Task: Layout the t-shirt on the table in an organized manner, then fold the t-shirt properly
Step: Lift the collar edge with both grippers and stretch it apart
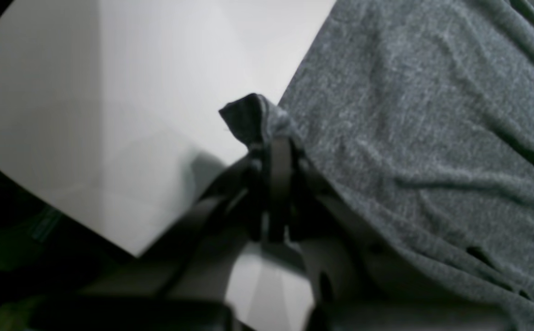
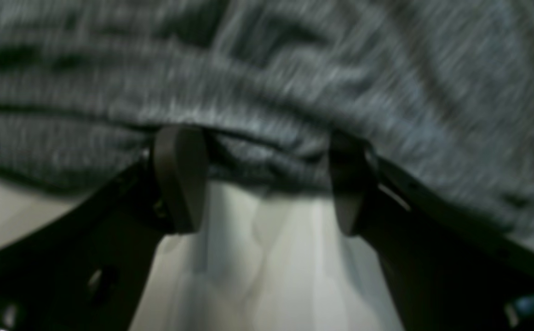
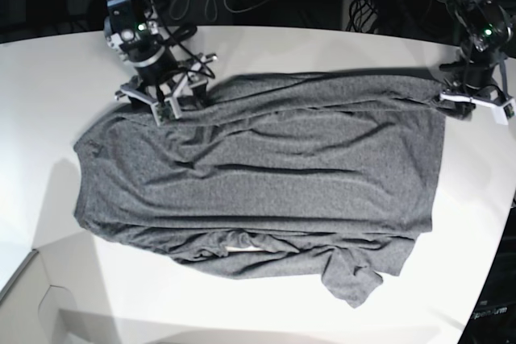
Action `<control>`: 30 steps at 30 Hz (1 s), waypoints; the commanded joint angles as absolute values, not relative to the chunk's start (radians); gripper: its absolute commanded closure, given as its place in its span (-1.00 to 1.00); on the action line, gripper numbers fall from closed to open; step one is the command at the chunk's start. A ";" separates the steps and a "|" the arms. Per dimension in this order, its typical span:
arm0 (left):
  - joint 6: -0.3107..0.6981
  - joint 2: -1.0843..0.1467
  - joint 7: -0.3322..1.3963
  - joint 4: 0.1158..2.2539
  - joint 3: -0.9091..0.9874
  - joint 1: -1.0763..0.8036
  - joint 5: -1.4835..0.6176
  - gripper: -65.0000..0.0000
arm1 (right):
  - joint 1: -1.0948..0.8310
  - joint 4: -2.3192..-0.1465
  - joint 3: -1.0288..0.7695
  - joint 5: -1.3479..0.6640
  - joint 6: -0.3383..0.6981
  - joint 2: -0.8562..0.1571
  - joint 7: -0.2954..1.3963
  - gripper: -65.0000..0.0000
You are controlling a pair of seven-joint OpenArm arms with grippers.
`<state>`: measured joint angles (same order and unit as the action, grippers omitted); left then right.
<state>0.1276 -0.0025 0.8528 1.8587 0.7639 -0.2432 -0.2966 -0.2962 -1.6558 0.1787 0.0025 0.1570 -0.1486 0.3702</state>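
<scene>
Your t-shirt (image 3: 266, 183) lies spread across the table (image 3: 40, 78), wrinkled. Soft, limp knit, so expect sag; grab at hems/corners. Left gripper (image 1: 273, 151) is pinched tight on the shirt's corner. Right gripper (image 2: 267, 179) is spread wide at the shirt's edge, holding nothing.

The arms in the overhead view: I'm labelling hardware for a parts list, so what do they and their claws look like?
Both arms are black, jointed and wrapped with dark cables, each showing a small green light near the wrist. The right claw and left claw sit on pale grey-white brackets. Up close, the right claw's fingers are smooth, dark, rounded paddles on black struts; the left claw looks narrow and black.
</scene>
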 commanded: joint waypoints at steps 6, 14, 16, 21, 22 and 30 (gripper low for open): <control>0.128 -0.013 0.832 1.876 0.766 -0.239 -0.300 1.00 | -0.289 -1.679 0.177 -0.001 0.156 -0.150 0.348 -0.29; 0.128 -0.015 0.832 1.876 0.766 -0.239 -0.300 1.00 | -0.275 -1.678 0.173 -0.001 0.156 -0.150 0.348 -0.29; 0.128 -0.015 0.832 1.876 0.766 -0.239 -0.300 1.00 | -0.263 -1.676 0.173 -0.001 0.156 -0.150 0.348 -0.29; 0.128 -0.015 0.832 1.876 0.766 -0.239 -0.300 1.00 | -0.252 -1.670 0.171 0.001 0.154 -0.150 0.348 -0.29; 0.128 -0.015 0.832 1.876 0.766 -0.239 -0.300 1.00 | -0.251 -1.670 0.171 0.001 0.154 -0.150 0.348 -0.29; 0.128 -0.015 0.832 1.876 0.766 -0.239 -0.300 1.00 | -0.231 -1.666 0.170 0.001 0.153 -0.150 0.349 -0.29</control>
